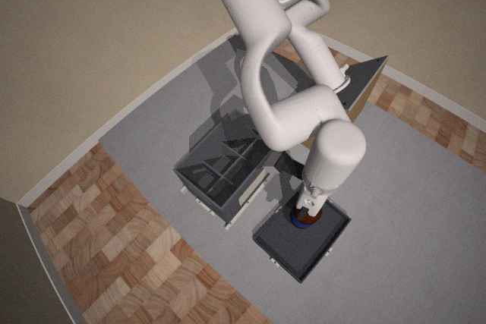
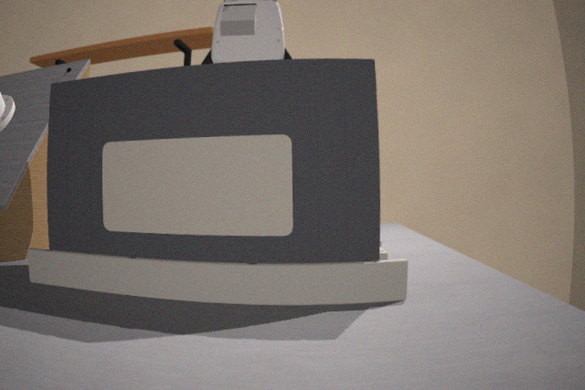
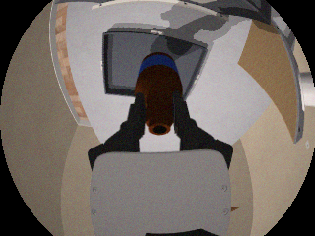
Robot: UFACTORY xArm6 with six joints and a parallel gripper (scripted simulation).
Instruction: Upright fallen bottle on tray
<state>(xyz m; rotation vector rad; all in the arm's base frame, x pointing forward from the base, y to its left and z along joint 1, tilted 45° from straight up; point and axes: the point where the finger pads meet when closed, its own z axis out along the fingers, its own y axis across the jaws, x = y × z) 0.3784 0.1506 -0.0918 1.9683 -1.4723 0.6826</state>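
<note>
The brown bottle (image 1: 313, 218) (image 3: 157, 94) with a blue band stands upright over the back part of the dark tray (image 1: 314, 250) (image 3: 121, 66). My gripper (image 1: 304, 212) (image 3: 158, 100) is shut on the bottle near its neck, pointing straight down. I cannot tell whether the bottle's base touches the tray floor. In the exterior view the crate (image 2: 212, 107) hides the bottle, the tray and my fingertips; only the wrist shows above its top edge.
The dark grey crate (image 1: 192, 171) with inner dividers stands just left of the tray on the grey table. A dark slanted panel (image 1: 363, 73) with a wooden edge stands at the back right behind the arm. Wood floor surrounds the table.
</note>
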